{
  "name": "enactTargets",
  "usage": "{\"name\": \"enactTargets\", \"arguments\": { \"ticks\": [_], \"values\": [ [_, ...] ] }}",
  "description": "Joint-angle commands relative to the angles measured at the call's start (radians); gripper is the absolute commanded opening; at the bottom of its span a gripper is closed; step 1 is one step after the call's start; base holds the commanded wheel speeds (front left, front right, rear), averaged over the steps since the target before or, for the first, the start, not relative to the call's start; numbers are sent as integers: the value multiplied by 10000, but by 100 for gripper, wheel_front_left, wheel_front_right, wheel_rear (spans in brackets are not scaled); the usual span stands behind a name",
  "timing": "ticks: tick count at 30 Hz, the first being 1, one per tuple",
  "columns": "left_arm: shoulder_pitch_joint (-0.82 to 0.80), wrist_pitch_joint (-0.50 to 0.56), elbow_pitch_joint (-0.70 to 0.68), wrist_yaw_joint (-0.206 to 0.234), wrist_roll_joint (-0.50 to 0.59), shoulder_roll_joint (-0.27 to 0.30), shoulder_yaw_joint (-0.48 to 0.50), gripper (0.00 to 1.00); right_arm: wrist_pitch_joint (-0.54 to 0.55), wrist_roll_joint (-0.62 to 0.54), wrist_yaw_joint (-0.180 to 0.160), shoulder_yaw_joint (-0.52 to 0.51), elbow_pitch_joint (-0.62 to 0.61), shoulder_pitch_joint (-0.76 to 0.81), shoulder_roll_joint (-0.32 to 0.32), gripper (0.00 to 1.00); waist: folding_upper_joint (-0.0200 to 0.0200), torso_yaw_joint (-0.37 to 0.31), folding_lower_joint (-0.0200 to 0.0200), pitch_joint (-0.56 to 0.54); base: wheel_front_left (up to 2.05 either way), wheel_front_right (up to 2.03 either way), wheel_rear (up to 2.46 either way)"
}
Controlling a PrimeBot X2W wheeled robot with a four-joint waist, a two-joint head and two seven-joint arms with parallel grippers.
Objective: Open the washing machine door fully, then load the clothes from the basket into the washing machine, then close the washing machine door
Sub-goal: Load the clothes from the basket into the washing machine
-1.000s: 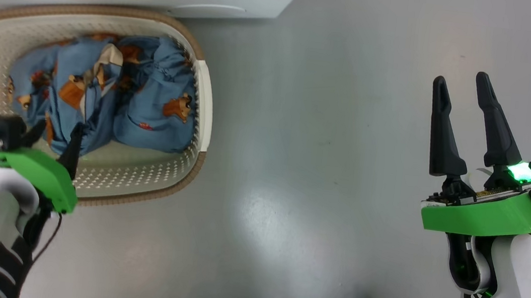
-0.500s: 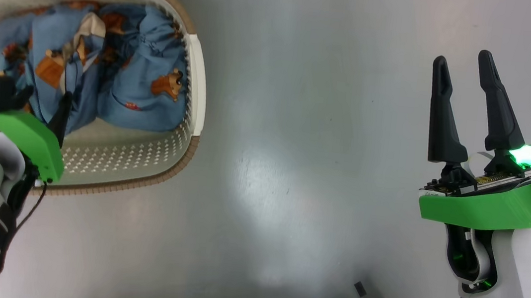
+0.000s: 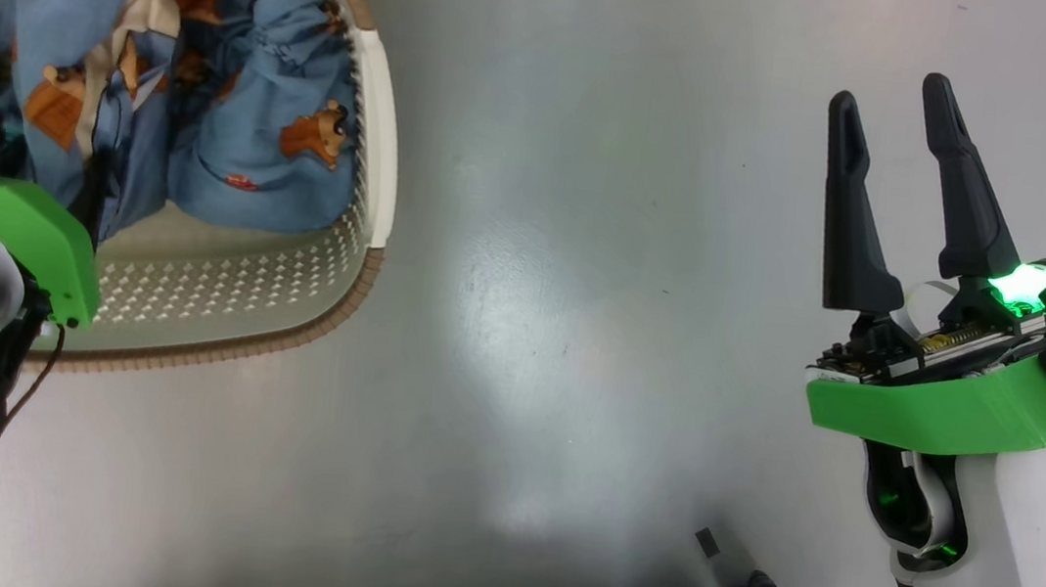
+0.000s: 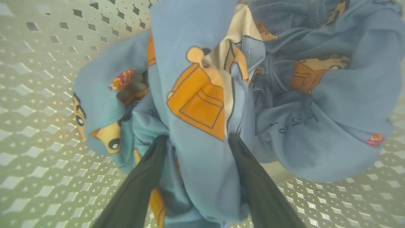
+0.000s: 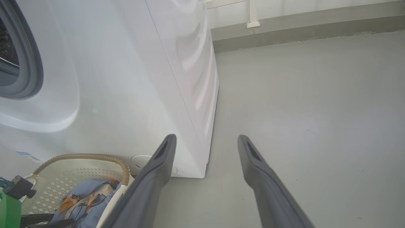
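Grey floor (image 3: 588,242) separates basket (image 3: 377,119) rim from spread right fingers (image 3: 850,232); spread left fingers (image 4: 139,186) straddle clothes (image 4: 202,95).

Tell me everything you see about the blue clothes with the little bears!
The light blue cloth clothes printed with orange-brown cartoon bears look soft and crumpled, with a cream strip among the folds. They lie heaped inside the cream perforated plastic basket with a brown rim. The left tool is open, its two dark fingers pushed in on either side of one fold, touching the fabric.
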Motion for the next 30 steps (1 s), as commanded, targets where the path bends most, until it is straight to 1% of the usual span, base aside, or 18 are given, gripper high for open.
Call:
{"name": "enactTargets", "arguments": {
  "ticks": [1,2,3,4,5,14,22,29,30],
  "values": [
    [4,80,-7,60,41,471,130,100,-78,-136,58,271,-286,142,59,100,0,-76,-1,69,0,0,0],
    [-1,117,-5,54,25,485,127,70,-78,-137,58,294,-300,138,65,100,0,-98,-1,80,0,0,0],
    [2,137,-4,67,28,478,106,38,-78,-139,58,310,-306,141,69,100,0,-116,-1,76,0,0,0],
    [11,140,-3,81,28,456,90,16,-78,-143,58,318,-310,152,69,100,0,-127,-1,61,0,0,0],
    [17,141,-3,84,20,437,79,0,-78,-147,58,315,-317,167,64,100,0,-129,-1,48,0,0,0],
    [222,-249,0,29,-240,171,157,0,-78,-152,58,209,-269,167,52,100,0,68,-1,-392,0,0,0],
    [959,-1104,1,-93,-880,-247,628,0,-78,-58,58,159,-16,201,54,100,0,459,-1,-1632,0,0,0],
    [1770,-1307,-322,-178,-1000,-426,844,0,-78,105,58,22,262,607,-7,100,0,730,-1,-2890,0,0,0],
    [1770,-1307,-322,-178,-1000,-426,844,0,-78,105,58,22,262,607,-7,100,0,730,-1,-2890,0,0,0]
  ]
}}
